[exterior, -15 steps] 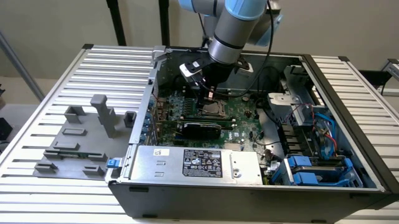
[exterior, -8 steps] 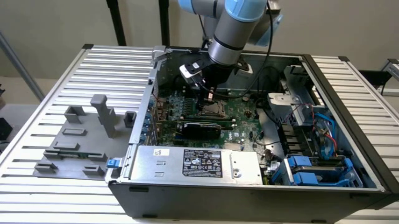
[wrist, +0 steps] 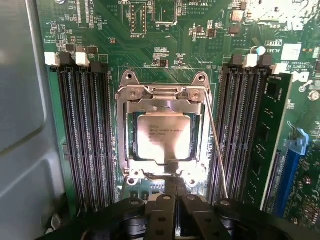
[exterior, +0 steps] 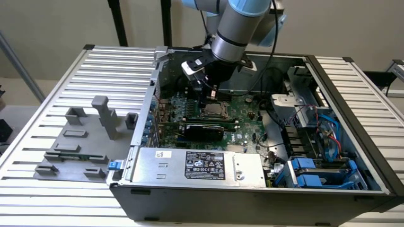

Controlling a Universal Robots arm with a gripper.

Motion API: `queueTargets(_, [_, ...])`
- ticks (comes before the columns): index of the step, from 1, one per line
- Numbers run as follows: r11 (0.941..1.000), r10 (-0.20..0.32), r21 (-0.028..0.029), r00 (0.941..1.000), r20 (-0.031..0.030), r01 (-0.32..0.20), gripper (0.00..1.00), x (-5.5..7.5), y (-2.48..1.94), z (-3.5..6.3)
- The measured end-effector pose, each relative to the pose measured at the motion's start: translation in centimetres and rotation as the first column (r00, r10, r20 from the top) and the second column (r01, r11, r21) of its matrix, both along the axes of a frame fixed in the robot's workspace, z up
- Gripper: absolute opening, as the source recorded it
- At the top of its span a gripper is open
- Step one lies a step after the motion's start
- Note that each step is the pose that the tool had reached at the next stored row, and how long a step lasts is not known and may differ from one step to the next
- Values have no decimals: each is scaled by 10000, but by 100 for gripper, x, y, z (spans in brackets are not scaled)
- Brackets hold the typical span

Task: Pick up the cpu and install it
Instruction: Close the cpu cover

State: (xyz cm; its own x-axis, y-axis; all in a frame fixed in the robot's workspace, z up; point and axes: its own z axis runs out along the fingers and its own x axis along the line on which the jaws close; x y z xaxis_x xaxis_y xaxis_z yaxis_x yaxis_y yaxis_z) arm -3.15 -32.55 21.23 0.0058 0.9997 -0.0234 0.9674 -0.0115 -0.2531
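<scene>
Small silvery square cpu (wrist: 164,137) lies flat inside the dark metal-framed socket (wrist: 162,95) on the green motherboard (wrist: 150,55). I judge it seated square for alignment. Black gripper (wrist: 175,181) is clenched, tips at the chip's edge; it pinches nothing. Exterior view: arm (exterior: 237,28) enters from the socket's twelve o'clock, likely avoiding the silver box (exterior: 196,165) at six.

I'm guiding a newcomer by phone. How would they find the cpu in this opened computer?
Inside the open case, look at the green motherboard. Midway between its two banks of black memory slots sits a metal-framed socket; the cpu is the silvery square inside it, the only pale plate there.
</scene>
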Motion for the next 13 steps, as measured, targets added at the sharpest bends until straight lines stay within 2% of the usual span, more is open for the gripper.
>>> queueTargets(7, [10000,-2,6,10000,2,2,11,-173,-28,45])
queueTargets(13, [10000,-3,7,10000,2,3,11,-185,-28,45])
